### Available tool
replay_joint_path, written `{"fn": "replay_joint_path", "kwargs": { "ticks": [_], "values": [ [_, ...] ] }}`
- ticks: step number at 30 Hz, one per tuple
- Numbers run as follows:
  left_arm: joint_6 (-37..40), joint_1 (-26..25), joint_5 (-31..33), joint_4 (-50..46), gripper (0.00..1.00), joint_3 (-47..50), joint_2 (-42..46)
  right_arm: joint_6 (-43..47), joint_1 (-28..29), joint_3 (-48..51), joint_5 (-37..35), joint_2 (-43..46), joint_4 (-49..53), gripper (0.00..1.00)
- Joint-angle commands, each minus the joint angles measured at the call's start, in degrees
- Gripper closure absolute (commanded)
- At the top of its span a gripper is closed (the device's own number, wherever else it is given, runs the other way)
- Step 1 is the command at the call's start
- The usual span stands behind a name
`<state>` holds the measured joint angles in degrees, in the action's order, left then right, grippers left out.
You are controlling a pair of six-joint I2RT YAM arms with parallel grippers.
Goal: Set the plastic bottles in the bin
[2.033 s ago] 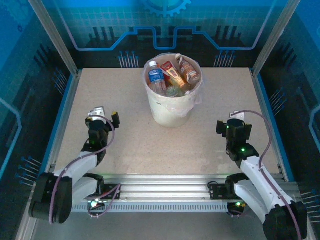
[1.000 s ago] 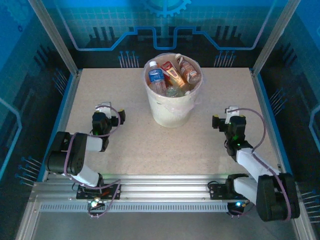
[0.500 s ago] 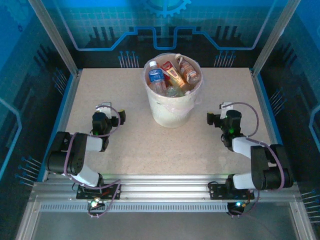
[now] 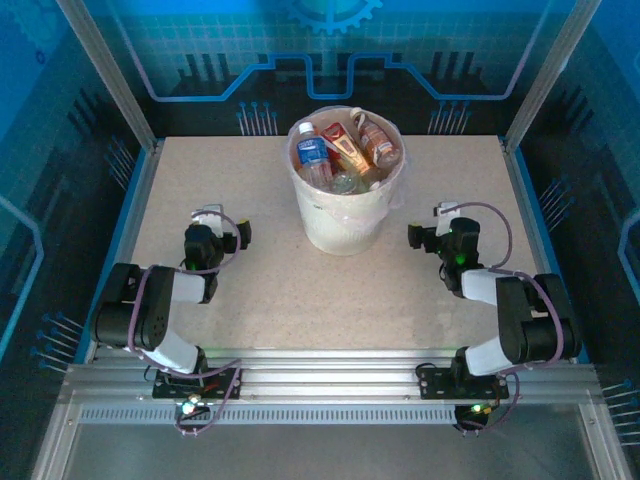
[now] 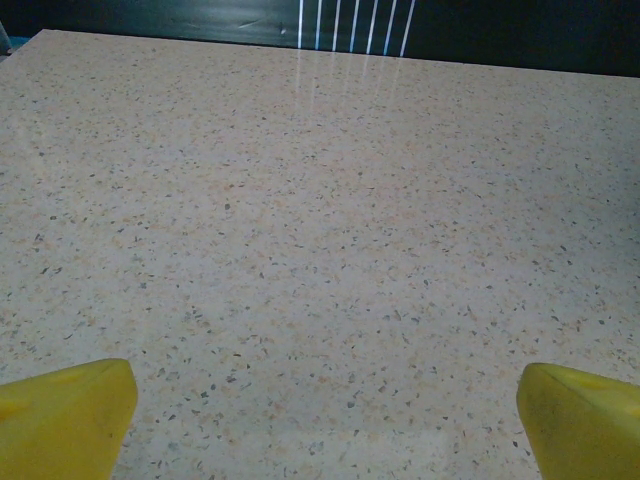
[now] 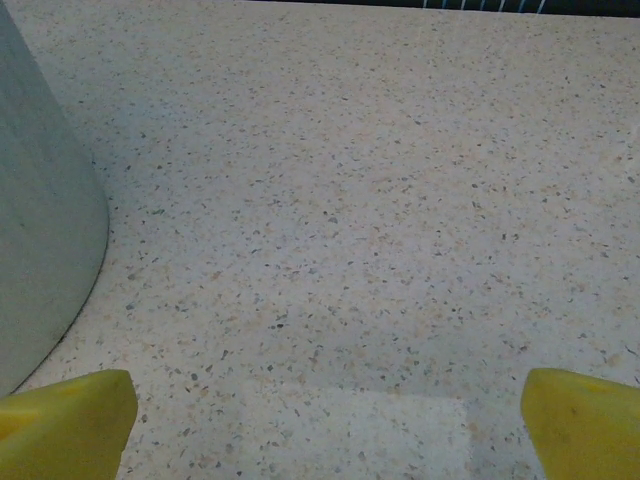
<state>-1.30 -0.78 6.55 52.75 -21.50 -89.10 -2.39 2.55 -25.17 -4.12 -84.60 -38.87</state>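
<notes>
The bin (image 4: 345, 225), a white bucket with a pale bag liner over its rim, stands at the far middle of the table. Several plastic bottles (image 4: 340, 150) with blue, red and orange labels lie packed inside it. My left gripper (image 4: 225, 222) rests low over bare table to the bin's left, jaws wide apart and holding nothing. The right gripper (image 4: 428, 224) sits just right of the bin, also open and empty. In the left wrist view its yellow fingertips (image 5: 65, 415) frame bare tabletop. The right wrist view has the bin's wall (image 6: 40, 230) at the left, beside that gripper's fingertips (image 6: 580, 420).
The speckled beige tabletop (image 4: 280, 290) is bordered by blue rails at the left and right and a dark back wall. Both arms are folded back close to their bases at the near edge.
The right arm has reached out further and its gripper has drifted slightly left toward the bin. The left arm moved earlier and has since stayed still. Both grippers stay open.
</notes>
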Motion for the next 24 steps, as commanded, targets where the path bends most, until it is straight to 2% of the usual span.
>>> {"fn": "replay_joint_path", "kwargs": {
  "ticks": [1,9,12,24],
  "values": [
    [0.9,0.6,-1.1,0.0,0.01,-0.4,0.2,1.2,-0.8,1.6,1.8,-1.3,-6.3,0.00],
    [0.9,0.6,-1.1,-0.1,0.01,-0.3,0.2,1.9,1.5,1.3,-3.6,-1.5,-5.9,0.00],
    [0.9,0.6,-1.1,0.0,0.01,-0.4,0.2,-1.0,2.2,2.7,-11.9,-1.3,-8.3,0.00],
    [1.3,0.6,-2.4,-0.4,0.01,-0.6,0.2,-0.9,2.5,2.4,-12.7,-1.3,-7.8,0.00]
  ]
}}
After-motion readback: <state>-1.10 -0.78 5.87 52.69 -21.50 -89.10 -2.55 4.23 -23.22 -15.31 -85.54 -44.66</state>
